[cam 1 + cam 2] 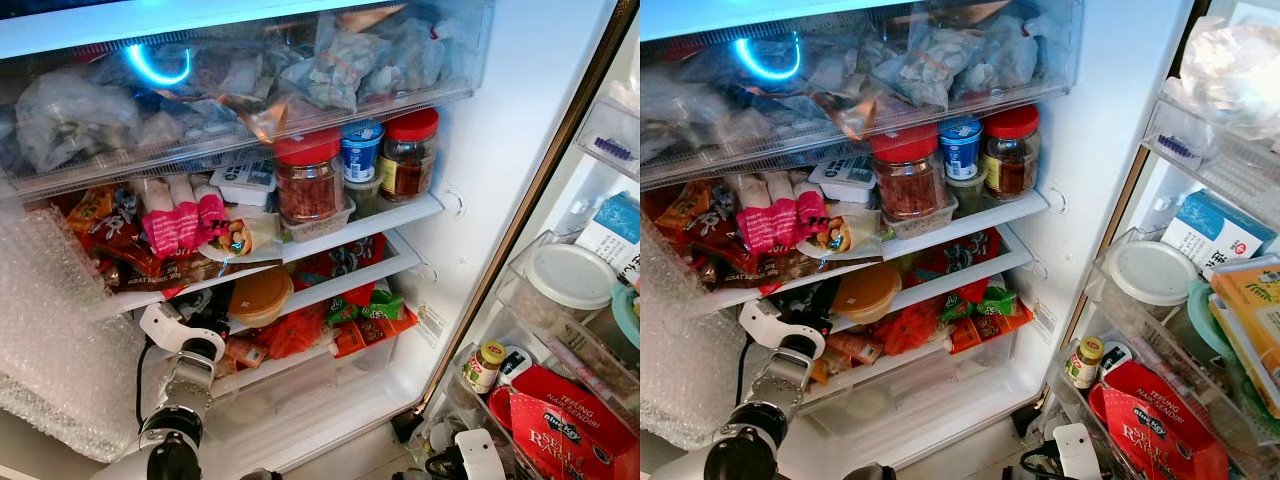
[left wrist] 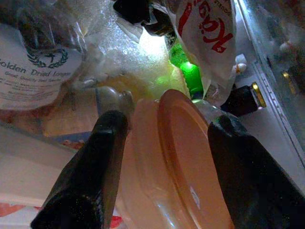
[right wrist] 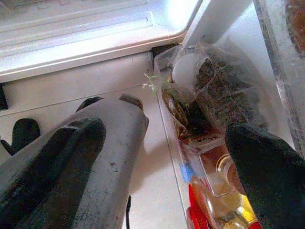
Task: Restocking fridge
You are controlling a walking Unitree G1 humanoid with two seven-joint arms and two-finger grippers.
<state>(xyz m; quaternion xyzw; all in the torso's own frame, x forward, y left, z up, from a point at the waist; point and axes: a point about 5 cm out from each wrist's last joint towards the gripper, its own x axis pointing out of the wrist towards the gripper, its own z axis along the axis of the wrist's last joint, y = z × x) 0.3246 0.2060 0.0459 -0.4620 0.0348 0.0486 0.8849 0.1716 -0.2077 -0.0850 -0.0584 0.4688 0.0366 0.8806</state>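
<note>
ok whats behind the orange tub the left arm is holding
The left end effector grips the orange tub on the lower shelf. In the left wrist view, a green bottle, a white red-lettered packet and crumpled clear bags sit behind it. The tub hides anything lower down.

Left end effector (image 1: 222,318) at orange container (image 1: 259,294), middle fridge shelf (image 1: 345,283).

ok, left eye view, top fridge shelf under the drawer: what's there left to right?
Pink-wrapped packs → white flat tub → big red-lidded jar → blue-and-white cup → smaller red-lidded jar. Below, the left gripper has its jaws around the orange-lidded container.
</note>
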